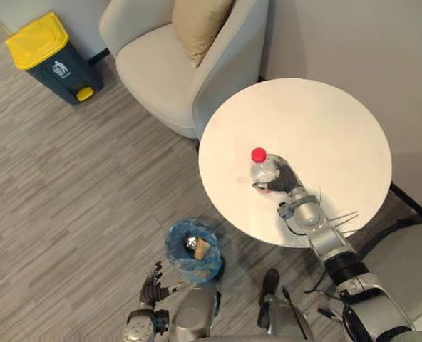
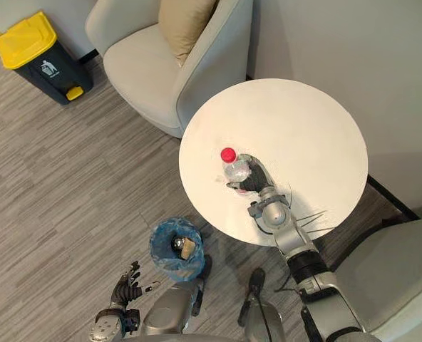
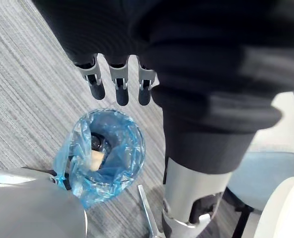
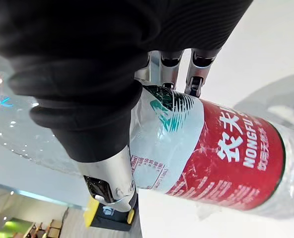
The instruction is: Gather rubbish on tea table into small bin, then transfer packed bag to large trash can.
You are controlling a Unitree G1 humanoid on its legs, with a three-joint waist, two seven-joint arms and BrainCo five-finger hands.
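Grey plank flooring is seen from above, with a round white tea table [image 1: 325,107] right of centre and a pale armchair [image 1: 161,71] at its eleven o'clock. On the tabletop, toward nine o'clock from its middle, a clear bottle [image 1: 263,171] with a red cap is gripped by the right hand [image 1: 285,180]. In the right wrist view its fingers [image 4: 196,82] are curled round the labelled body. Whether the base is clear of the table cannot be told. Off the table's edge at about seven o'clock, the small bin [image 1: 174,239] with its blue bag is stood on the floor, with scraps [image 1: 200,247] already inside. The left hand [image 1: 150,288] hangs low at the bin's seven o'clock, fingers [image 3: 121,89] straight and relaxed, nothing held. The large trash can [image 1: 50,53], yellow-lidded, is placed well apart at ten o'clock. The step in hand looks to be the pick-up of the bottle. The thin wall is likely to flex, so a steady grip is advised. The bottle should be raised clear of the rim first, brought over the bag's mouth, turned end-down, and released only when centred and low, lest the light bin be tipped.
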